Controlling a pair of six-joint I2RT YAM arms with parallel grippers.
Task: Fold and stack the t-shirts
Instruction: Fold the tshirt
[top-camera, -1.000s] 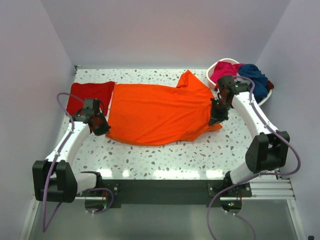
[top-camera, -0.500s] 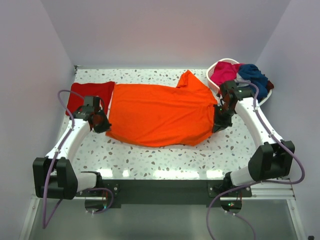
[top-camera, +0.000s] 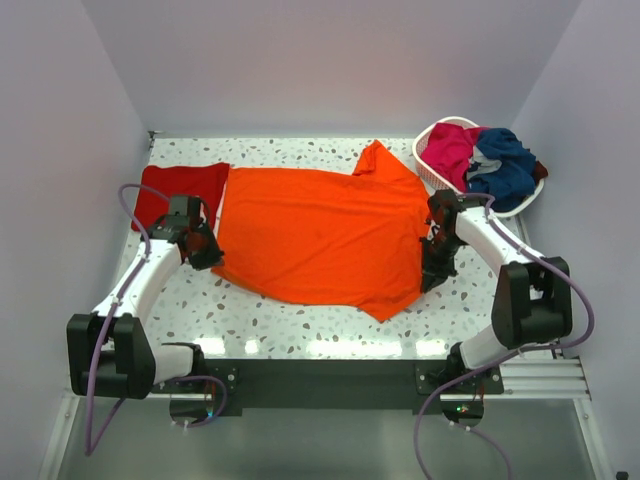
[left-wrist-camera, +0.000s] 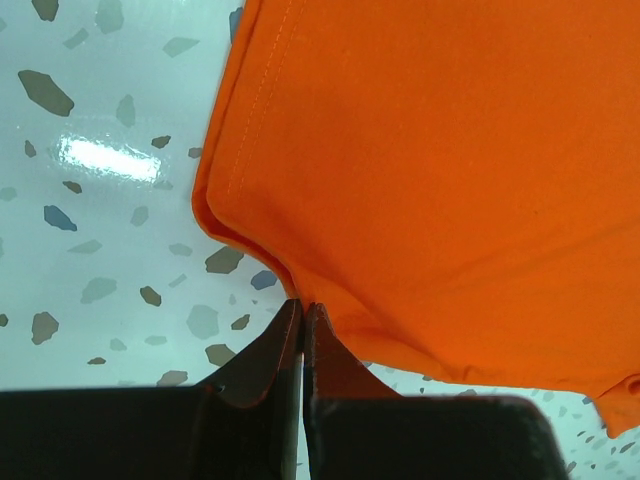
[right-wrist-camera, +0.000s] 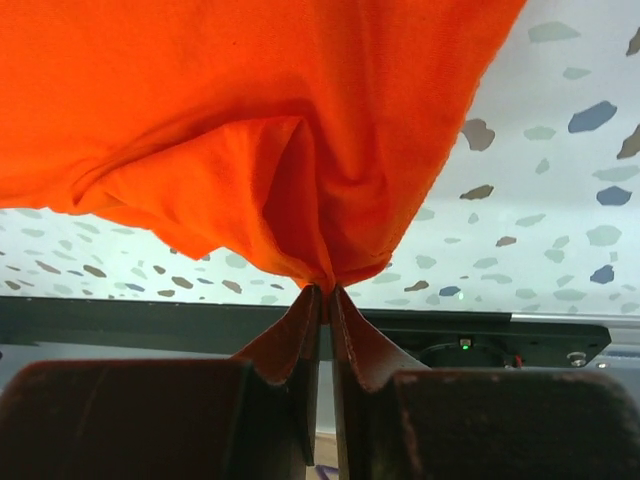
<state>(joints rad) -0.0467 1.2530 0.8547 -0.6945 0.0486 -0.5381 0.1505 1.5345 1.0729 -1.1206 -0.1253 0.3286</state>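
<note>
A soft, light, floppy-looking orange t-shirt (top-camera: 320, 235) lies spread flat, its opposite edges, likely the best handholds, pinched by the clenched left gripper (left-wrist-camera: 302, 306) and right gripper (right-wrist-camera: 326, 290).

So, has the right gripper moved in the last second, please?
Yes: the right gripper, shut on the orange t-shirt, has drawn back toward the robot, away from the white basket.

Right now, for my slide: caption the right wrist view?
Right gripper pinching bunched bright orange cloth t-shirt above speckled white table.
</note>
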